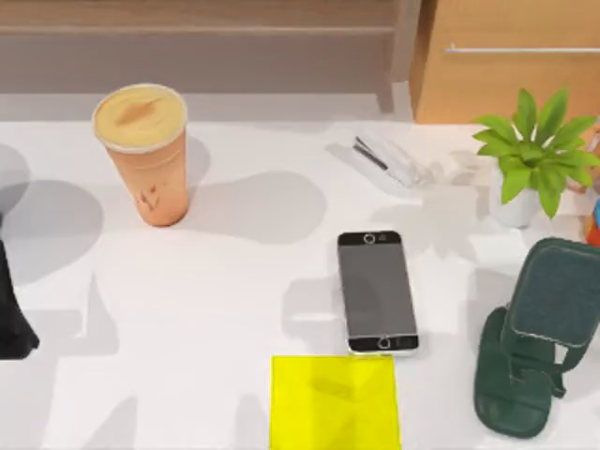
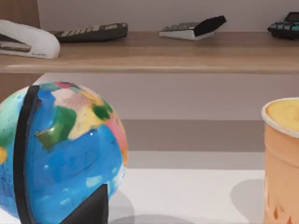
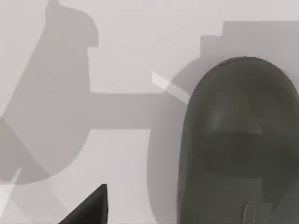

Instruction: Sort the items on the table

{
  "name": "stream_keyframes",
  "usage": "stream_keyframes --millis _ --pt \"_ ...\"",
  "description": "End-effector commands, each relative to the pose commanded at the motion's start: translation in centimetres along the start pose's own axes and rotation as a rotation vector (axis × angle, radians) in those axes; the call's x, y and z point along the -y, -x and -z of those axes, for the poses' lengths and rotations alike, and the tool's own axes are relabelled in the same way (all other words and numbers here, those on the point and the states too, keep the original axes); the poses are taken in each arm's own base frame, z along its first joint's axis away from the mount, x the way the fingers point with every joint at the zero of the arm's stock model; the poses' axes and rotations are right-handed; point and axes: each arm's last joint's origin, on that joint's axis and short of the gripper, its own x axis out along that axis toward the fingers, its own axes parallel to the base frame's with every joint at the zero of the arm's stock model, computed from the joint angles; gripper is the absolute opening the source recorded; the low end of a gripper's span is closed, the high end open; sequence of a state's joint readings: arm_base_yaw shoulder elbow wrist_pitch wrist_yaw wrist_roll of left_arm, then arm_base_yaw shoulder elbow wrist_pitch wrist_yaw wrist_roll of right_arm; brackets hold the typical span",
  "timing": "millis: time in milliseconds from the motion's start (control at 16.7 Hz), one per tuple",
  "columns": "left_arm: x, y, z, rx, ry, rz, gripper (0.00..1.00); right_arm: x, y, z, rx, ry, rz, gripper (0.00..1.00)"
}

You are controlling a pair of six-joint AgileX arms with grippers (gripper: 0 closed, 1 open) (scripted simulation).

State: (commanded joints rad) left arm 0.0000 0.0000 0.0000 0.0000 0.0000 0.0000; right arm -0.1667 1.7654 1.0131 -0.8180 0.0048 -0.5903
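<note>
Three items to sort on the table.

The cup stands upright at the far left. It is tall, top-heavy and foamy, probably a thin wall that crushes or tips. Take it low on the body, squeeze gently, keep it vertical.

The phone lies flat, screen up, mid-table, just beyond a yellow square at the near edge, apart from it or barely touching. It is stiff, thin and slick glass, with little to pinch. Grip across the narrow silver edges; expect it to slide.

The mouse sits near the right edge. It is light, hard and rounded, so hold it across the flanks, not over the hump. The right arm hangs right over it.

The left arm sits parked at the left edge, its camera facing a globe and the cup's side.

Clutter: a stapler and a potted plant at the back right.

Hard to read:
- From above, the dark green mass is a phone stand; the mouse and right arm are out of view.
- The mouse is cut off in the right wrist view.
- The cup's base is cut off in the left wrist view.
- I cannot tell whether either gripper is open or closed.
</note>
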Motion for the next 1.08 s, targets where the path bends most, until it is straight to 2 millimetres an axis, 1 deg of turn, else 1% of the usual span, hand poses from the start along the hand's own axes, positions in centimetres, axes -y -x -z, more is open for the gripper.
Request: stream_keyframes --millis 120,180,240,480,1080 --pt "0.0 0.0 0.0 0.000 0.000 0.000 1.00 -0.1 -1.8 0.1 0.000 0.000 0.000 1.00" --pt "0.0 0.0 0.0 0.000 0.000 0.000 1.00 0.0 -2.4 0.2 0.000 -0.001 0.000 1.00" --pt "0.0 0.0 0.0 0.000 0.000 0.000 1.00 0.0 -2.8 0.2 -0.001 -0.002 0.000 1.00" --pt "0.0 0.0 0.0 0.000 0.000 0.000 1.00 0.0 -2.8 0.2 -0.001 -0.002 0.000 1.00" --pt "0.0 0.0 0.0 0.000 0.000 0.000 1.00 0.0 -2.8 0.2 -0.001 -0.002 0.000 0.25"
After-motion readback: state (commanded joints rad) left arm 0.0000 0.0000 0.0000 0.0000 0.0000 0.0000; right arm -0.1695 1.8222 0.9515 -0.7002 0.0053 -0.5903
